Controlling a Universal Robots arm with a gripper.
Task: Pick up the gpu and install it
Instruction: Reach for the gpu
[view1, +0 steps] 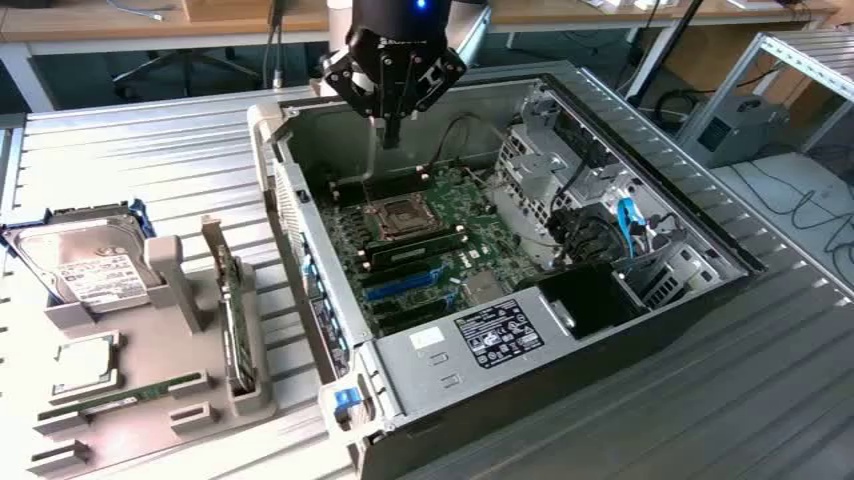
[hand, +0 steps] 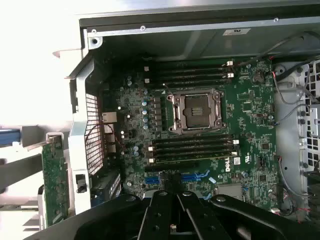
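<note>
The gpu (view1: 236, 322) stands on edge in a beige holder (view1: 160, 380) to the exterior view's left of the open computer case (view1: 296, 215). It is a thin green card with a metal bracket at its upper end. Its green board (hand: 53, 181) also shows in the wrist view, outside the case wall. My gripper (view1: 390, 138) hangs over the far end of the case, above the motherboard (view1: 441, 225), with its fingers shut together and nothing between them. In the wrist view the gripper (hand: 172, 194) sits above the blue expansion slots (hand: 196, 176).
The holder also carries a silver hard drive (view1: 87, 268), a processor chip (view1: 83, 362) and a long memory stick (view1: 123, 397). Inside the case are the open processor socket (hand: 196, 111), memory slots (hand: 192, 147), a drive cage and cables (view1: 627, 225).
</note>
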